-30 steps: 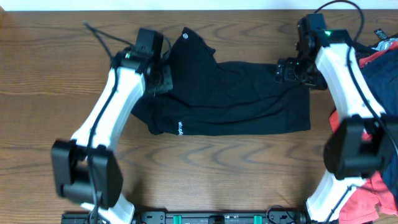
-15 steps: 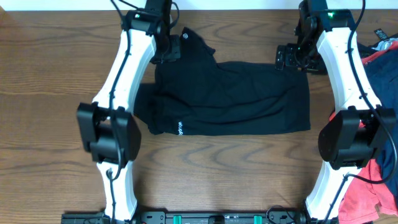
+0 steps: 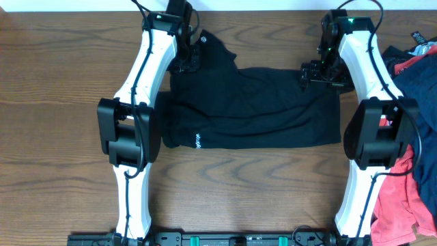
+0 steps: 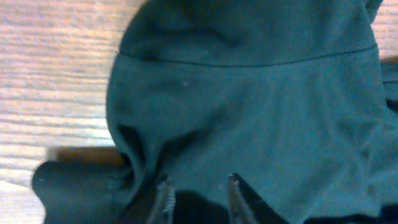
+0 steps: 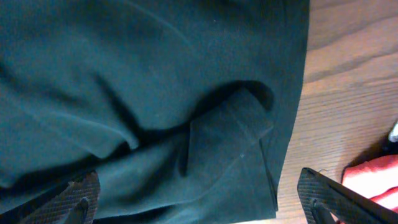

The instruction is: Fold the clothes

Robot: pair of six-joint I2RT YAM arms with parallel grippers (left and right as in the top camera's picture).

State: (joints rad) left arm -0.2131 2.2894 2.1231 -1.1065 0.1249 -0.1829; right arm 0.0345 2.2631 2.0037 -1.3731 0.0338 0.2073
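Note:
The clothes in play are a black short-sleeved shirt [image 3: 252, 109] lying folded on the wooden table [image 3: 68, 102], with a small white logo [image 3: 203, 40] at its far left. My left gripper [image 3: 186, 60] hovers over that far-left part. In the left wrist view its fingertips [image 4: 199, 186] stand a little apart just above the dark fabric [image 4: 249, 93], pinching nothing. My right gripper [image 3: 315, 74] is over the shirt's far right corner. In the right wrist view it [image 5: 202, 199] is wide open, straddling a creased fold [image 5: 230, 124] by the shirt's edge.
More clothes are piled at the table's right edge: a coral-red one [image 3: 396, 205] and a dark navy one [image 3: 420, 89]. The coral fabric [image 5: 373, 177] shows beside the right finger. Both arms reach along the shirt's left and right sides.
The left arm swung from the shirt's left edge up to its far-left corner, and its jaws have parted slightly. The right gripper shifted slightly and stays wide open.

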